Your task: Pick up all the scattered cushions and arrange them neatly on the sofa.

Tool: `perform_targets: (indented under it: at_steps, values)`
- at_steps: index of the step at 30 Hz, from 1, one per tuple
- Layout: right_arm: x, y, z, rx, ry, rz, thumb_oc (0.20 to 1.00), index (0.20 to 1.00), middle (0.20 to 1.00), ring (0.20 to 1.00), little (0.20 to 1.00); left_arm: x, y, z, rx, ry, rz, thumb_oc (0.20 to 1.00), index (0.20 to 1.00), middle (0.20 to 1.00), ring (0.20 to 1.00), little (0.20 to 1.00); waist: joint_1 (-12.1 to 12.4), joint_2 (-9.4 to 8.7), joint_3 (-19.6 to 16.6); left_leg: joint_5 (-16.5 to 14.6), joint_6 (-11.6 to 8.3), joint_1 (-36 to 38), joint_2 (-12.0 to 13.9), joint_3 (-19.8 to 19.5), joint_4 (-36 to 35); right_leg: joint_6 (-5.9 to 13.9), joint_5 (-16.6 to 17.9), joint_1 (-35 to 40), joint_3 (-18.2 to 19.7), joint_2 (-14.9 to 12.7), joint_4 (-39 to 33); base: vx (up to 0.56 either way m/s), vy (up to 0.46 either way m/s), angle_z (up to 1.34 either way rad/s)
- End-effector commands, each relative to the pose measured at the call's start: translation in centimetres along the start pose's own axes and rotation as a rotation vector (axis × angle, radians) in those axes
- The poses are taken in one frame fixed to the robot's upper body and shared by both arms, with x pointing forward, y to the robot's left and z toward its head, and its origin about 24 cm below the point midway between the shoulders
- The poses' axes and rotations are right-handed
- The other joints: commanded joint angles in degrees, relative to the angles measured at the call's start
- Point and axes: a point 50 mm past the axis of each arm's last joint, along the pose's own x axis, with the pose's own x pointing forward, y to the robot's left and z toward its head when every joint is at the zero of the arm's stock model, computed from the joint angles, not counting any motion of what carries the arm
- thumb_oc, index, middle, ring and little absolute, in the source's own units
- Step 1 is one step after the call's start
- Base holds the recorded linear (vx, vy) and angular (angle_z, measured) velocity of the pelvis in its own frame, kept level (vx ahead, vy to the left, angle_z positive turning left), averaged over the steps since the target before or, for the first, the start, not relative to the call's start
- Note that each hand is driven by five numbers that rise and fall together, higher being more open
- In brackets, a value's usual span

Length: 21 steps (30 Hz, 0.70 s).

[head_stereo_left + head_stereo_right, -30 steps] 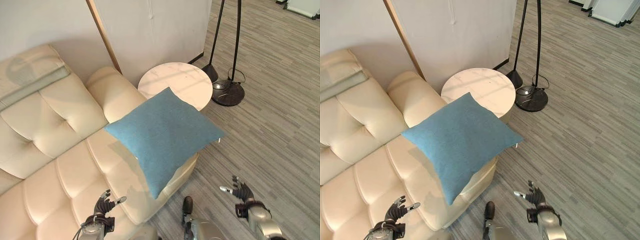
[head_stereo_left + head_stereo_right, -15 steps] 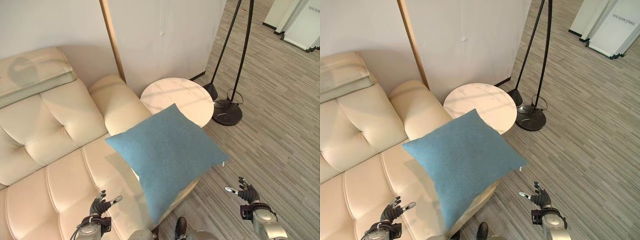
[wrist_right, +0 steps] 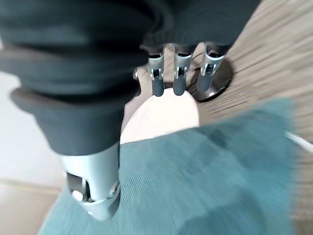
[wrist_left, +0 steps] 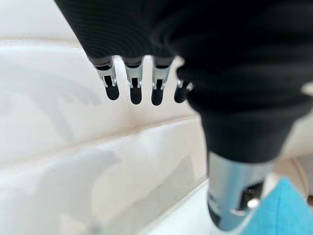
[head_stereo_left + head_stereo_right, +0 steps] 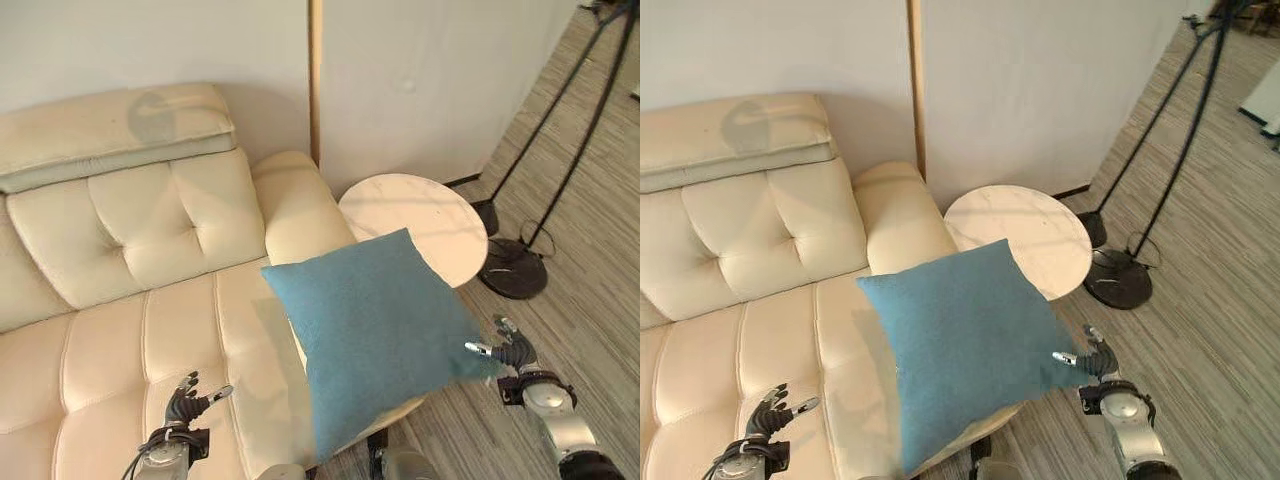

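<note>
A blue square cushion (image 5: 375,335) lies at the right end of the cream leather sofa (image 5: 130,230), with its right corner hanging past the seat's front edge. My right hand (image 5: 510,352) is open, fingers straight, beside the cushion's right corner; in the right wrist view the cushion (image 3: 195,181) spreads just under the hand's fingers (image 3: 178,81). My left hand (image 5: 185,400) is open and hovers over the sofa seat, left of the cushion. The left wrist view shows its straight fingers (image 4: 134,85) over cream leather and a corner of the cushion (image 4: 288,210).
A round white side table (image 5: 415,222) stands against the sofa's right armrest, behind the cushion. A floor lamp's black base (image 5: 512,280) sits on the grey wood floor to the right. A wall and a white panel rise behind the sofa.
The camera has swung left, so more of the sofa shows. My right hand has come up close to the cushion's right corner. The cushion stays where it was on the sofa.
</note>
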Motion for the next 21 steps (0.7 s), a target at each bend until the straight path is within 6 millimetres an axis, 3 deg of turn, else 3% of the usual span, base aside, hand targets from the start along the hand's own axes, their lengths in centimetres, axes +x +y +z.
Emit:
perform_targets:
  at_steps: [1,7,8,11,13,14,15,21]
  values:
    - [1.3,-1.1,3.4,-0.057,-0.121,-0.018,1.000,1.000,1.000,1.000,1.000,1.0,-0.5,4.5,0.014,-0.174,-0.052,1.000,1.000,1.000,1.000,1.000,-0.2,-1.62,0.6,-5.2,-2.68,0.9,1.3,-0.4,2.0,2.97,-5.4,-0.6,-1.0,-0.2,1.7,-0.03,-0.195,0.57]
    - [2.9,1.9,4.9,-0.038,-0.113,0.058,1.000,1.000,1.000,1.000,1.000,1.8,-5.0,9.2,-0.050,-0.308,-0.161,1.000,1.000,1.000,1.000,1.000,0.5,-1.29,3.4,-2.0,-3.51,-3.8,1.9,-2.3,0.1,2.11,-4.6,-2.7,-3.9,0.3,-0.6,-0.08,-0.093,0.34]
    - [3.4,4.2,5.6,-0.022,-0.106,0.102,1.000,1.000,1.000,1.000,1.000,1.8,-7.2,11.5,-0.069,-0.367,-0.208,1.000,1.000,1.000,1.000,1.000,1.0,-1.20,4.8,-0.9,-3.74,-5.6,1.8,-2.9,-0.4,1.89,-4.2,-4.0,-4.6,0.4,-0.8,-0.15,-0.066,0.15]
    - [3.4,8.1,6.8,0.067,-0.106,0.179,1.000,1.000,1.000,1.000,1.000,1.8,-10.0,14.7,-0.113,-0.440,-0.250,1.000,1.000,1.000,1.000,1.000,1.0,-1.32,6.2,0.4,-4.02,-7.8,1.4,-3.4,-0.7,2.06,-3.4,-5.6,-5.2,0.4,-1.4,-0.11,-0.037,0.12]
    - [3.4,9.1,7.2,0.099,-0.108,0.201,1.000,1.000,1.000,1.000,1.000,1.7,-10.7,15.6,-0.131,-0.457,-0.260,1.000,1.000,1.000,1.000,1.000,1.0,-1.32,6.5,0.7,-4.06,-8.2,1.3,-3.5,-0.9,2.10,-3.2,-5.9,-5.2,0.5,-1.6,-0.06,0.007,0.03]
    - [2.8,11.4,8.2,0.175,-0.123,0.269,0.200,0.200,0.200,0.200,0.200,1.2,-12.4,17.1,-0.175,-0.488,-0.297,0.598,0.598,0.598,0.598,0.598,1.0,-1.39,7.0,1.4,-4.18,-8.7,1.2,-3.6,-1.4,2.28,-2.8,-6.2,-5.4,0.5,-2.0,-0.07,0.024,-0.05]
    - [2.1,12.6,8.8,0.231,-0.150,0.312,0.200,0.200,0.200,0.200,0.200,0.6,-13.3,18.2,-0.209,-0.520,-0.327,0.200,0.200,0.200,0.200,0.200,1.0,-1.50,7.2,1.6,-4.20,-8.7,1.1,-3.6,-1.8,2.45,-2.5,-6.2,-5.5,0.4,-2.4,-0.08,0.045,-0.03]
    - [0.0,12.6,10.3,0.363,-0.281,0.380,0.200,0.200,0.200,0.200,0.200,-0.8,-12.5,18.9,-0.248,-0.596,-0.368,0.200,0.200,0.200,0.200,0.200,0.1,-1.57,6.0,1.0,-3.74,-6.7,0.9,-2.3,-2.9,2.88,-2.2,-4.6,-4.5,0.1,-3.0,-0.01,0.084,-0.01]
